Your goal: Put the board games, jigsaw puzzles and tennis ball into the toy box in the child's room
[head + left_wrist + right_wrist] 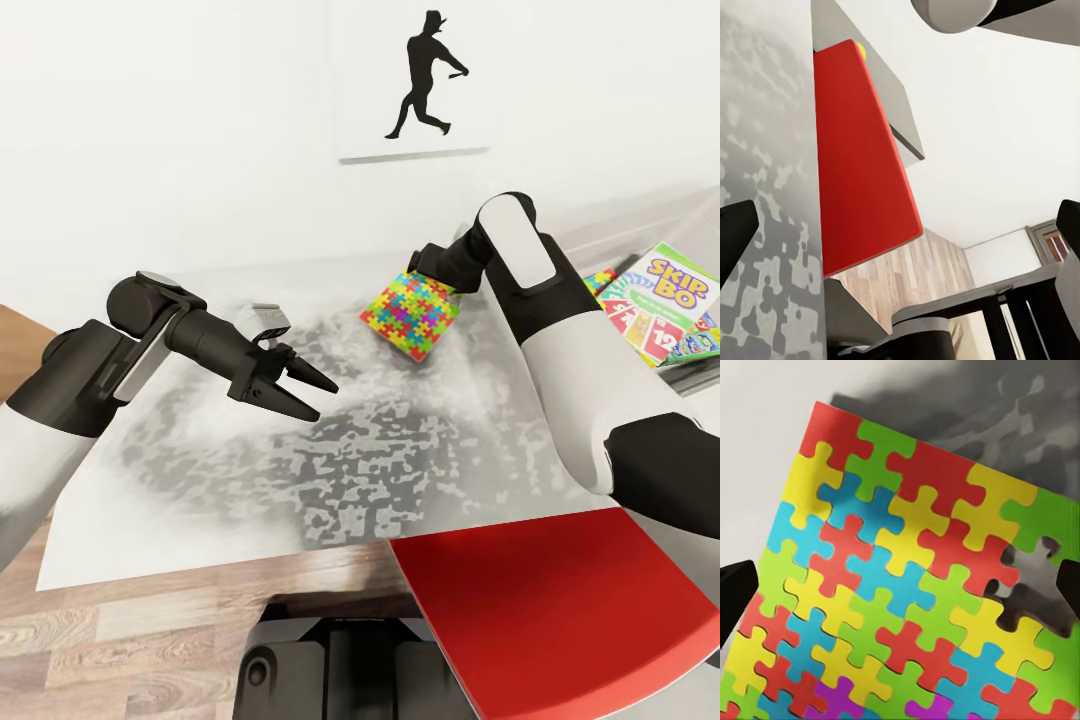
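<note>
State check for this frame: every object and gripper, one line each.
jigsaw puzzle: tilted, resting on the table, under the open right gripper.
Skip-Bo box: lying inside the toy box.
left gripper: jaws open, empty, over the table.
red board: flat at the table's near edge.

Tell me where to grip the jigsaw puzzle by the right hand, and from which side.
Grip the jigsaw puzzle by its thin far edge, coming from above on the wall side. It is a thin flat square that looks tilted, far edge raised, so only an edge fits between the fingers. The right hand is already at that edge; it has not closed yet.
</note>
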`<state>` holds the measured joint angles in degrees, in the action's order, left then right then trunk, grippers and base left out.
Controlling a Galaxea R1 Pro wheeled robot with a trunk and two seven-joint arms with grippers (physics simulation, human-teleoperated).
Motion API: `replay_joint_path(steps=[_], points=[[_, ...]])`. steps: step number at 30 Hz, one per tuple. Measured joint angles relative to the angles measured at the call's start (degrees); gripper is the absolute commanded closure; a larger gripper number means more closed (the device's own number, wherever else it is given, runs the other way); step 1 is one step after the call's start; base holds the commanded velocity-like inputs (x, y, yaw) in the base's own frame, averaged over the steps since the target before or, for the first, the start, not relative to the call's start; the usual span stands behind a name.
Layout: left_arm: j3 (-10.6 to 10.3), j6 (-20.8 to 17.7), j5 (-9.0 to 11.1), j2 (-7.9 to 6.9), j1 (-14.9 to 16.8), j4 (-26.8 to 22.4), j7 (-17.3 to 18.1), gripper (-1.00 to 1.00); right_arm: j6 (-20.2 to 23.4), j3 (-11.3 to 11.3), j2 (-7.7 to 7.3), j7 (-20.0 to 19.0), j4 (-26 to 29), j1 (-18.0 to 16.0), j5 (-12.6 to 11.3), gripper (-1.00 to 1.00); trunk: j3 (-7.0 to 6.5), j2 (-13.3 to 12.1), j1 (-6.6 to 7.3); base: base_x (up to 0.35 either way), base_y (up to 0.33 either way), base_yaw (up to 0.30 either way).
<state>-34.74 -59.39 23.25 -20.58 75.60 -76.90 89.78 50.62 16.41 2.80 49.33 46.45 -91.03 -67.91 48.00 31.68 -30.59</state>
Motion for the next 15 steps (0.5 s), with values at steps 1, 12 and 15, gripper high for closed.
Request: replay_joint_path(steps=[1,12,15], points=[[0.0,0.0,0.0,-0.01,0.0,0.0,0.0,-1.0,0.0,0.0,-0.05,0.0,0.0,0.0,0.0,-1.0,0.0,0.0,0.0,0.0,0.0,0.0],[0.0,0.0,0.0,-0.07,0.0,0.0,0.0,-1.0,-0.3,0.3,0.29,-0.1,-2.3,0.0,0.1,-1.0,0.0,0.0,0.0,0.0,0.0,0.0],[0.0,0.0,0.0,-0.1,0.0,0.0,0.0,-1.0,-0.3,0.4,0.3,-0.1,-2.4,0.0,0.1,-1.0,0.0,0.0,0.0,0.0,0.0,0.0]])
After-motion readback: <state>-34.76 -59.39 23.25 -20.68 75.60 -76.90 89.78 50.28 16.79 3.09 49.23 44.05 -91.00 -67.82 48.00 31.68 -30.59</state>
